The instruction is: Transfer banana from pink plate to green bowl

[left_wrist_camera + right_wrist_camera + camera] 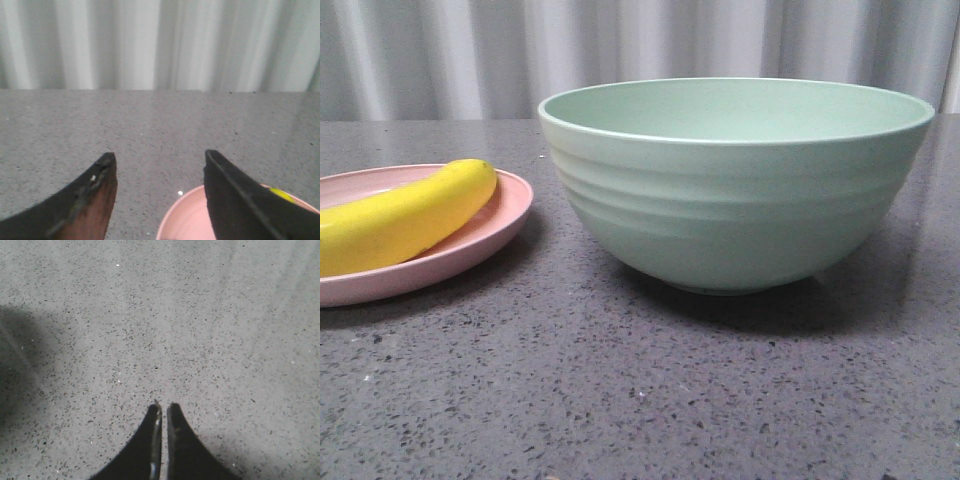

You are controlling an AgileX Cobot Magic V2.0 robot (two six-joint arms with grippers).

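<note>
The banana (405, 215) lies on the pink plate (485, 235) beside the green bowl (735, 215); the left pincer (157, 165) is spread wide, the right pincer (163, 410) closed, and the glossy fruit could slip.

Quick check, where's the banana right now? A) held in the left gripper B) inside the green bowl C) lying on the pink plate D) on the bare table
C: in the front view the banana lies across the pink plate, to the left of the green bowl; the left gripper is open with nothing between its fingers.
</note>
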